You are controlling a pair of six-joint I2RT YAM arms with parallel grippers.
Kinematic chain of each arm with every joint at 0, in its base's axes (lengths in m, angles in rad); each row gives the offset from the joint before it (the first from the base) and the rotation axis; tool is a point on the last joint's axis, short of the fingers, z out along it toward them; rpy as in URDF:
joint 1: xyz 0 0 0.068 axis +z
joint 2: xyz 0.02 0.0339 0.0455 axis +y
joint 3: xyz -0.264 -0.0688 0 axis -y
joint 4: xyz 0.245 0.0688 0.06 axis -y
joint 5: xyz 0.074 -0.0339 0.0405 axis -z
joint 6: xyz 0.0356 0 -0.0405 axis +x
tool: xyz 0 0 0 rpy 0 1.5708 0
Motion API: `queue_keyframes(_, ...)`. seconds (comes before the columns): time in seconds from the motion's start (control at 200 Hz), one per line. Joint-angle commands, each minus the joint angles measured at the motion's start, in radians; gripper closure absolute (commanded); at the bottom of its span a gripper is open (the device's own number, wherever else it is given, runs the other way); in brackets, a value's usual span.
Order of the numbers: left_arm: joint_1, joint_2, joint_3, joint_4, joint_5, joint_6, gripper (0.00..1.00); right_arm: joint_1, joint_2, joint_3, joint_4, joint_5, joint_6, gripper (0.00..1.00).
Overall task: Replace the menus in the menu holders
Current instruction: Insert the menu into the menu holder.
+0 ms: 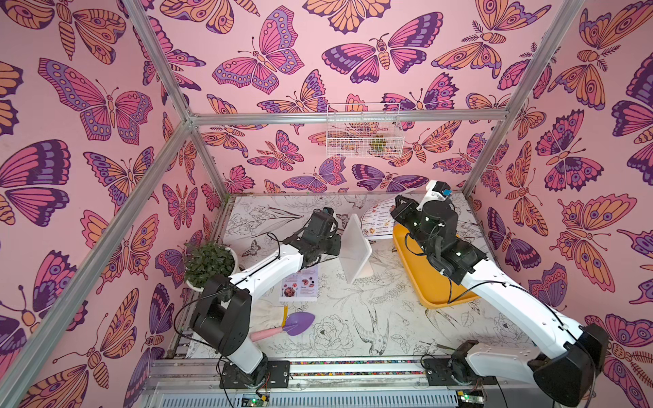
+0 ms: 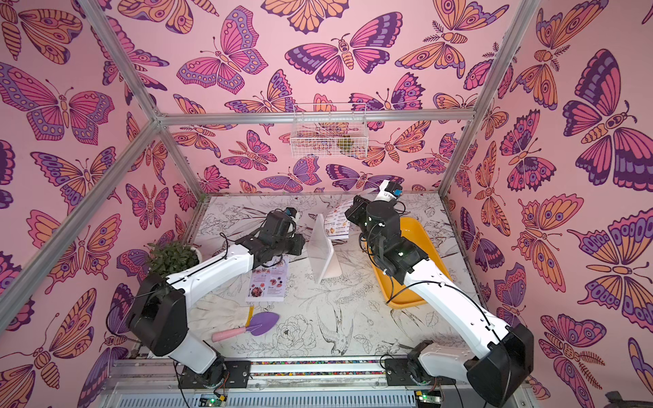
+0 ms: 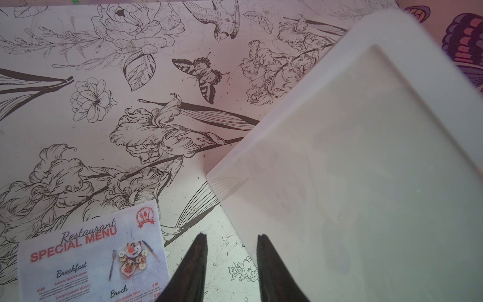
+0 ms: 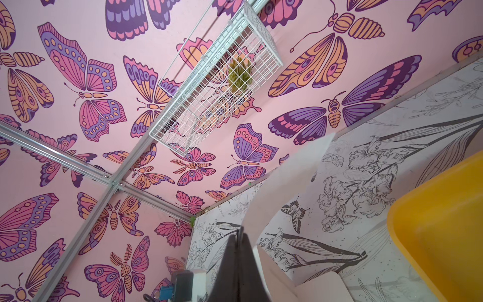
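The menu holder (image 1: 355, 247) (image 2: 323, 250) stands upright mid-table, a white panel with rounded corners. My left gripper (image 3: 231, 236) is open beside it. One of its fingers (image 3: 271, 266) overlaps the panel's (image 3: 366, 170) lower edge, and bare table shows between the jaws. The pink "SPECIAL MENU" sheet (image 3: 91, 256) (image 1: 300, 286) lies flat on the table beside that gripper. My right gripper (image 4: 240, 231) is shut on the white menu (image 4: 282, 177) (image 1: 378, 220), which curls up in the air behind the holder, printed side toward the top views.
A yellow tray (image 1: 431, 279) lies under the right arm. A potted plant (image 1: 208, 263) stands at the left. A white glove (image 1: 268, 311) and a purple trowel (image 1: 296, 323) lie near the front. A wire basket (image 1: 364, 130) hangs on the back wall.
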Motion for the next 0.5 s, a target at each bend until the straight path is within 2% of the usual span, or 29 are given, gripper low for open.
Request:
queue_keyframes(0.0,-0.004,-0.005,0.016,-0.019,-0.010,0.010,0.65,0.007,-0.030,0.000,0.003,0.001,0.013,1.00)
queue_keyframes(0.245,-0.007,-0.009,0.018,-0.017,-0.014,0.009,0.65,0.008,-0.049,0.004,0.008,0.013,0.019,1.00)
queue_keyframes(0.496,-0.052,-0.003,0.019,-0.019,-0.032,0.023,0.65,0.018,-0.049,-0.002,0.001,0.016,0.044,1.00)
